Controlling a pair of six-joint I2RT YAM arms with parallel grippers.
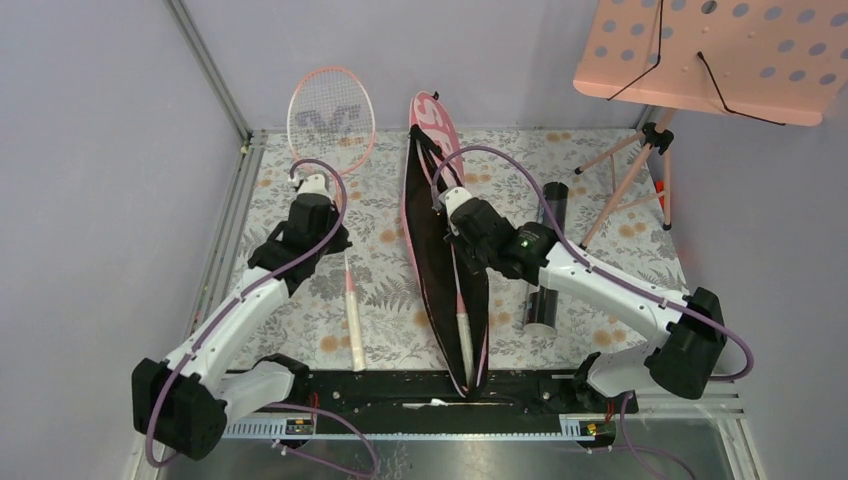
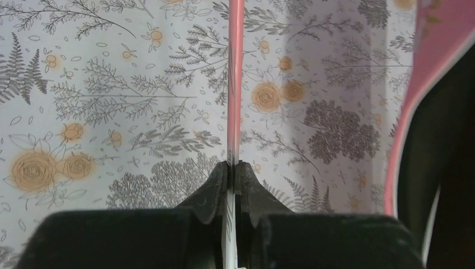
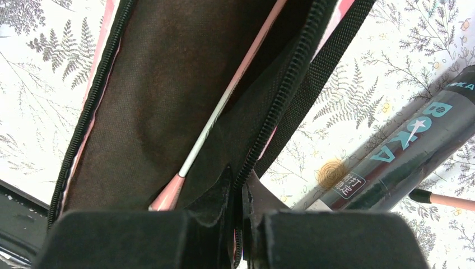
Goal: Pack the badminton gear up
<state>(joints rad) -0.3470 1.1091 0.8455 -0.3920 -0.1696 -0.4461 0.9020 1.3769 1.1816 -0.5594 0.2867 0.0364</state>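
Black two-finger left gripper (image 2: pixel 232 174), jaws pinched tight on thin pink racket shaft (image 2: pixel 236 84) running straight away over white floral-print table covering (image 2: pixel 112 112); pink-edged, black-lined fabric racket cover (image 2: pixel 442 33) at right edge.

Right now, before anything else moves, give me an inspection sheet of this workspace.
Surface: floral table cover, lying flat.
Job's things: one racket lies loose on the left. A second racket sits inside the open pink cover. The black tube lies right of the cover. No shuttlecocks seen.
Clutter: pink music stand at the far right corner.
Grippers: left gripper is shut on the loose racket's shaft. Right gripper is shut on the cover's zipper edge.
Cables: purple cables loop along both arms.
Surroundings: lilac walls around the table.
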